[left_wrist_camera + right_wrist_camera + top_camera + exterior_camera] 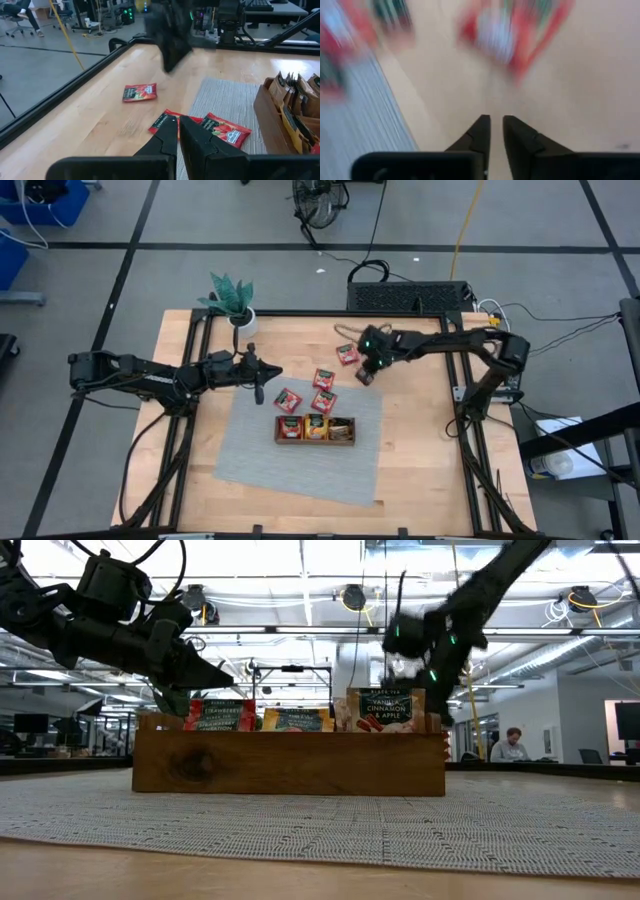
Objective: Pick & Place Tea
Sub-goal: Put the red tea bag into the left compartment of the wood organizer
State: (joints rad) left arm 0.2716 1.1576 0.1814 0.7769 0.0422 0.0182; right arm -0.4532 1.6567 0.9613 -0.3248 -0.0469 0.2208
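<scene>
A grey floor (90,280) crossed by black tape lines (200,246) surrounds the table. Far off, bright ceiling strip lights (300,560) shine over office desks where a seated person (510,745) works.

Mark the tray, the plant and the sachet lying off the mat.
tray (342,440), high view, its right end wall.
plant (230,293), high view, middle of the leaves.
sachet off the mat (347,354), high view, centre of the red packet.

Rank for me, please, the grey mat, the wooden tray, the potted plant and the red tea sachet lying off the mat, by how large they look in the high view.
1. Grey mat
2. Wooden tray
3. Potted plant, about as large as the tray, so these two are unsure
4. Red tea sachet, by far the smallest
</scene>
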